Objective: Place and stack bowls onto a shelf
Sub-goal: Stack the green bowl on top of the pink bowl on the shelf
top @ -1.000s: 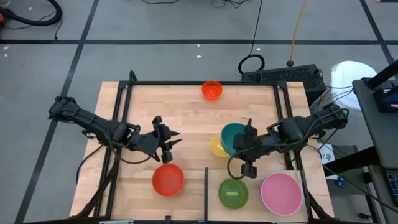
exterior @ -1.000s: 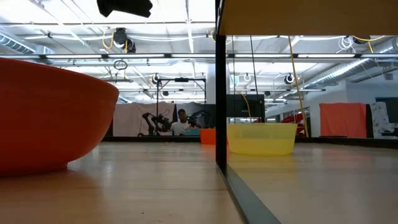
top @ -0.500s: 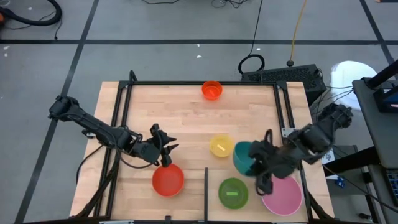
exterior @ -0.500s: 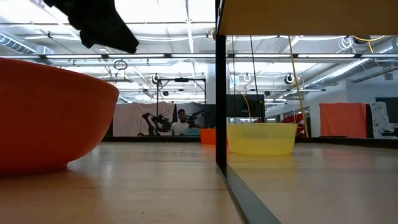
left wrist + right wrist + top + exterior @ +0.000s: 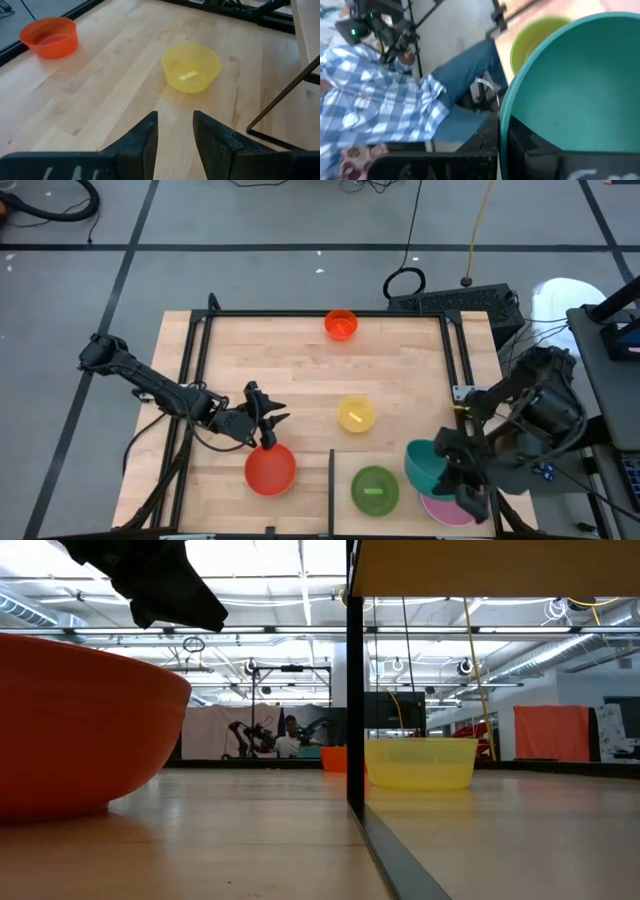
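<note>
Teal bowl held tilted over the pink bowl, at about 4 o'clock on the table; right gripper pinched on its rim, likely so it nests into the pink one; green bowl just beside, toward 6 o'clock; yellow bowl near centre; orange bowl at 12 o'clock. Left gripper hangs just above the red bowl at 7 o'clock, fingers apart and empty, seemingly ready to take it. Right wrist view alone shows the rim clamped and a person in a checked shirt; low view shows the upright divider.
</note>
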`<state>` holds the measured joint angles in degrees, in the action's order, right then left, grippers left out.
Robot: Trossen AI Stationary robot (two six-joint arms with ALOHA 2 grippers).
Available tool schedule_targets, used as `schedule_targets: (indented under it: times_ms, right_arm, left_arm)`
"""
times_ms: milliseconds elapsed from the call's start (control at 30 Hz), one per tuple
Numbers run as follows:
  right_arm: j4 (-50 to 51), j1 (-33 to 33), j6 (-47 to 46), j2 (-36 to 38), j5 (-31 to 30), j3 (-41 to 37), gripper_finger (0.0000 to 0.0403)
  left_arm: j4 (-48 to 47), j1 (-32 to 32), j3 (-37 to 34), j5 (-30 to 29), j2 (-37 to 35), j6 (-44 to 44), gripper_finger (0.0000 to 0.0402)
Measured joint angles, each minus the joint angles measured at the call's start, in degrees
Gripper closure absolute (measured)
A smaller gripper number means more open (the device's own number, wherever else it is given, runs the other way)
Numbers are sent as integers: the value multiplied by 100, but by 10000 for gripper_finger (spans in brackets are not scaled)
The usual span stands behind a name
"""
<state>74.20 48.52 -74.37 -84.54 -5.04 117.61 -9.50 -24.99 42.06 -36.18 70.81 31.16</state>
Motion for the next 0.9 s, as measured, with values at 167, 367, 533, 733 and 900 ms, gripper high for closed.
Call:
schedule_targets:
  times_ms: [167,367,533,733,900]
  right_arm:
    - [381,285,-550,-2,206,1,403]
    - [635,481,-826,-117,38,1,403]
    - [732,550,-908,-285,66,1,403]
    - [762,654,-937,-454,86,-3,400]
    - [808,716,-913,-556,226,-3,396]
  left_arm:
    - [2,0,-2,-1,0,-45,275]
    - [35,37,-2,-32,0,-72,275]
    - [37,98,-2,-34,0,-87,275]
    - [37,101,-2,-34,0,-87,275]
    - [36,101,-2,-36,0,-92,275]
